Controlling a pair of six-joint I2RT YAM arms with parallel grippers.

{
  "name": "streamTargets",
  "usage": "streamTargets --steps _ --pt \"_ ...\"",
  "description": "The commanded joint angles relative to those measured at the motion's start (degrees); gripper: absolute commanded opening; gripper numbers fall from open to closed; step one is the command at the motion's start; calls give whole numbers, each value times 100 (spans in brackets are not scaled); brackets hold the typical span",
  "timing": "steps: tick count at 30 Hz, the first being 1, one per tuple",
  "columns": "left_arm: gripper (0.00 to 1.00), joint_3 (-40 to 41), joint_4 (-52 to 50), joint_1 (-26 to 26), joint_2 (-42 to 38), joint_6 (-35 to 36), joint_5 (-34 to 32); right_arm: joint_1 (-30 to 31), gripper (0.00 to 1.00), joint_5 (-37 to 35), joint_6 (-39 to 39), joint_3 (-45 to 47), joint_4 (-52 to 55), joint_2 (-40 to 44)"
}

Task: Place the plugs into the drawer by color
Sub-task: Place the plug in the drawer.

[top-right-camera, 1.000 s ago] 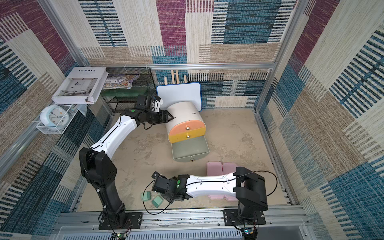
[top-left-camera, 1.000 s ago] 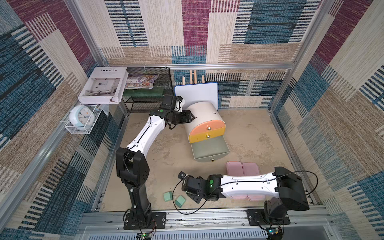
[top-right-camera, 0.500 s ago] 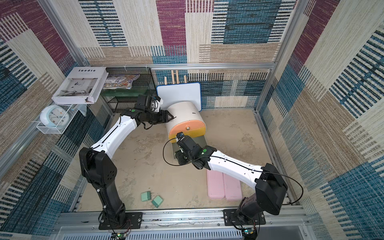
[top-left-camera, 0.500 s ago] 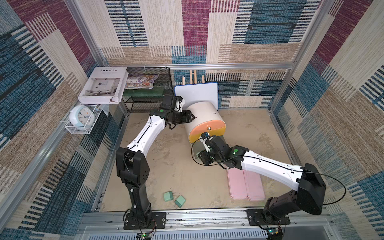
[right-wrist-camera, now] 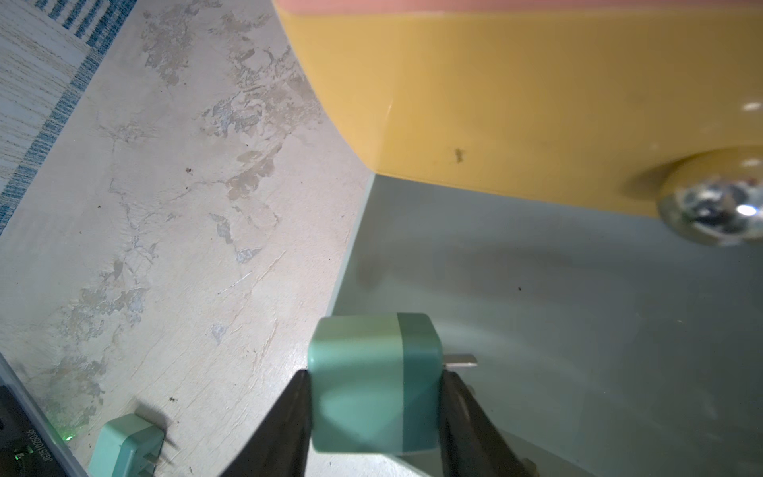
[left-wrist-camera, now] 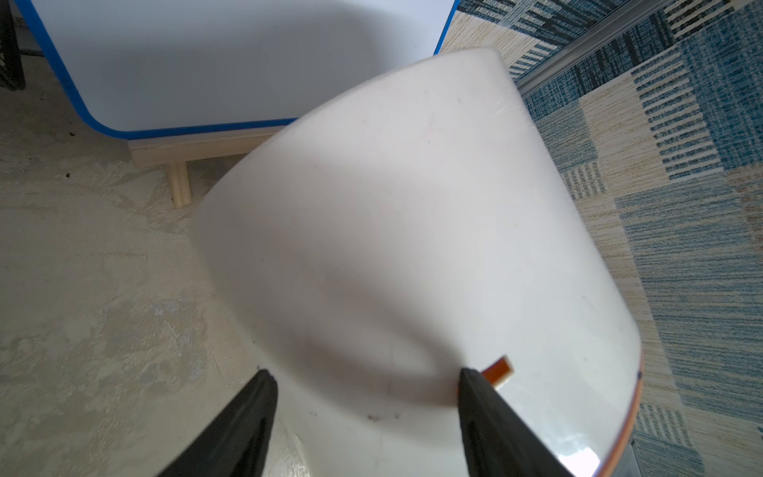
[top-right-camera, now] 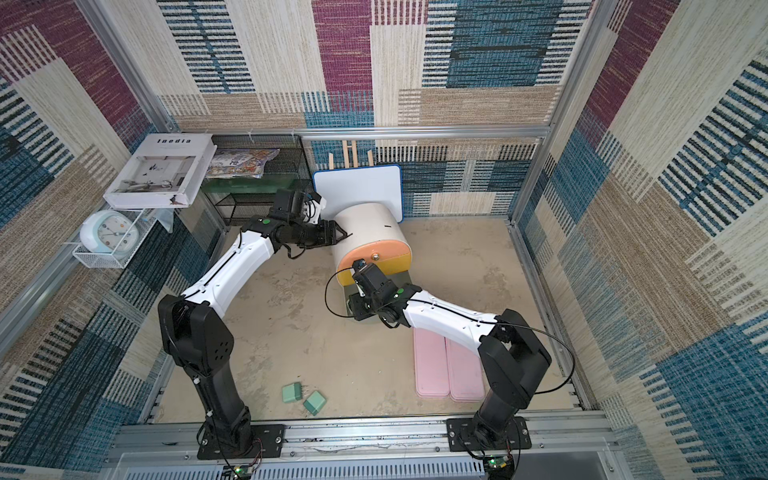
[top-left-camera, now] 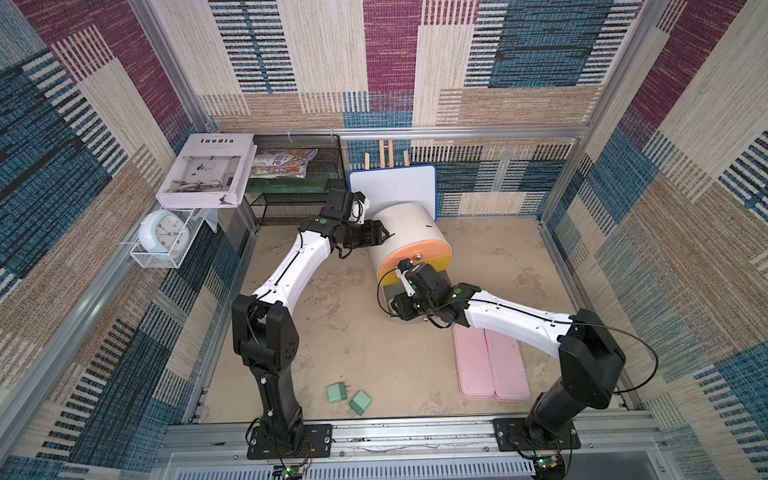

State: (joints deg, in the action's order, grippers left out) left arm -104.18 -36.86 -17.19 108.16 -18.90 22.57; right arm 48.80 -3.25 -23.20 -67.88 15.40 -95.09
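1. I see a scuffed beige tabletop (top-left-camera: 340, 332) boxed in by woven patchwork walls (top-left-camera: 104, 124). The cabinet (top-left-camera: 405, 230) stands toward the back edge, and two pink trays (top-left-camera: 490, 365) lie near the front right corner.
2. One plug (top-left-camera: 336, 392) lies near the front edge, just beside a second plug (top-left-camera: 360, 402); both are green.
3. My right gripper (right-wrist-camera: 375, 373) is clamped on a third plug (right-wrist-camera: 371, 351), also green, above the open bottom drawer (right-wrist-camera: 578, 309) by its side wall. I cannot tell if it touches.
4. My left gripper (left-wrist-camera: 366, 373) has its jaws spread, tips against the cabinet's round top, holding nothing.
5. In both top views the right wrist hides the held plug and most of the bottom drawer.
6. A second ago the right arm lay along the front edge across the trays; the left arm has not moved.
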Motion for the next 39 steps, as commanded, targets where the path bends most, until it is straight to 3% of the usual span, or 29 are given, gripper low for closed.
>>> streamTargets --steps 1,13,21,27,32,35,39 --pt "73 56 -521 -12 30 79 -253 -32 45 189 1 3 -238 -71" --pt "73 47 -511 -12 47 80 -288 -116 54 454 182 121 -266 -247" --pt "73 39 -538 5 47 123 -353 -212 75 501 625 -84 124 -14" --pt "73 30 -528 14 39 116 -332 -161 79 965 1221 -100 367 595" --pt "73 29 -524 20 37 115 -331 1115 77 263 1684 563 -110 852" --pt "73 38 -527 22 30 106 -341 1968 75 -142 1813 661 -300 540" --pt "73 47 -535 19 30 121 -349 2661 74 -421 1838 499 -305 39"
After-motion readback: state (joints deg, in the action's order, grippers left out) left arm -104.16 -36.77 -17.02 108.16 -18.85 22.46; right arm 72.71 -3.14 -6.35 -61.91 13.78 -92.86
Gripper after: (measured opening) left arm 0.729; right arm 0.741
